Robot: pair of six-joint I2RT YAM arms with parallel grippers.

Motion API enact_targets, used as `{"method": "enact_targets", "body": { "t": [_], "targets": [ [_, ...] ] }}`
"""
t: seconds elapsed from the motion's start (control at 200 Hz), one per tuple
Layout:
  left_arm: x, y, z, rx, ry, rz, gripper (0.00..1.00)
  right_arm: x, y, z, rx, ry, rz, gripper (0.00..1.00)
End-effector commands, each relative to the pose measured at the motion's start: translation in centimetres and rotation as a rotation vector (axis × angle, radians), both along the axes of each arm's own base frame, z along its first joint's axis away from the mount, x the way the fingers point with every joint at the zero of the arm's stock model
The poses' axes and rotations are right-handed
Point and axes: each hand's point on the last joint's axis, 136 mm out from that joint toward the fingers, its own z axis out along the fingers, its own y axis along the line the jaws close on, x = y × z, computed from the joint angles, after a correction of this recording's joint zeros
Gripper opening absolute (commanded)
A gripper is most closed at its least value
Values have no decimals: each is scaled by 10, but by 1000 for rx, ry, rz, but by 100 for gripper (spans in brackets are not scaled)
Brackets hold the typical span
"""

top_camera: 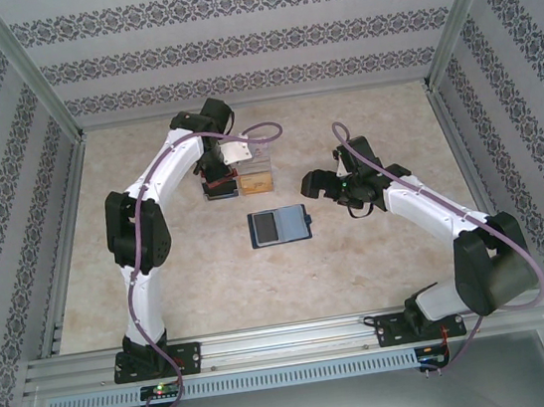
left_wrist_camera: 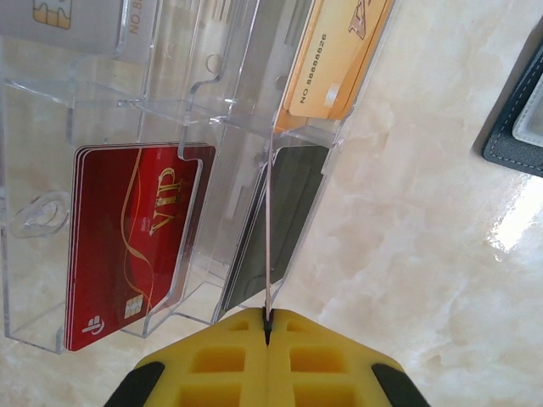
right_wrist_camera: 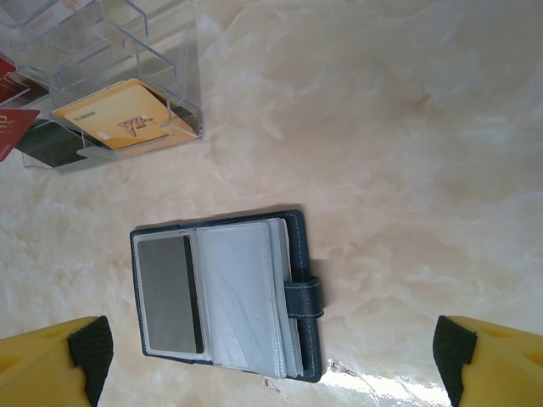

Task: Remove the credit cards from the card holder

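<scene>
While L gripper (left_wrist_camera: pixel 267 319) sits pinched shut at the clear acrylic stand (left_wrist_camera: pixel 34 170) holding red card (left_wrist_camera: pixel 127 246), black card (left_wrist_camera: pixel 276 229), orange-gold card (left_wrist_camera: pixel 335 59) and white card (left_wrist_camera: pixel 68 21), R gripper (right_wrist_camera: pixel 271 352) hangs wide open to the right of the navy card holder (right_wrist_camera: pixel 225 292), which lies open mid-surface. Surface (right_wrist_camera: pixel 407 127): glossy beige marble-look. Walls (top_camera: pixel 251 41): damask-striped wallpaper, w/ aluminium frame (top_camera: pixel 29 70).
</scene>
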Motion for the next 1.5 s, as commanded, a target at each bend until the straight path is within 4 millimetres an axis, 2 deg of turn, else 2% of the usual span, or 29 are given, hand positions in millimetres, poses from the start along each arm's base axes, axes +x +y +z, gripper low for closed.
{"method": "enact_targets", "body": {
  "t": [0.0,0.2,0.365,0.47,0.6,0.714,0.779,0.909,1.054,1.334,1.494],
  "targets": [
    [0,8,28,1,-54,0,0,4,8,7,13,-20,9,98],
    [22,14,50,39,-185,-18,0,3,11,7,12,-19,20,98],
    [10,4,59,-57,-146,-19,0,7,20,14,25,-56,61,97],
    [-4,-3,68,-153,-112,-10,0,19,34,35,41,-181,149,93],
    [-22,-13,81,-256,-87,-8,0,36,57,77,46,-411,295,88],
    [-40,-25,96,-361,-75,-27,0,49,81,109,78,-605,435,78],
    [-48,-30,103,-405,-69,-38,0,53,97,123,97,-689,541,64],
    [-61,-35,115,-468,-65,-49,0,56,120,141,118,-840,702,57],
    [-72,-40,125,-528,-78,-65,0,58,139,148,153,-898,835,50],
    [-76,-41,128,-546,-81,-66,0,26,166,150,248,-975,1096,53],
    [-77,-41,128,-545,-77,-68,0,24,173,144,248,-975,1132,53]
  ]
}}
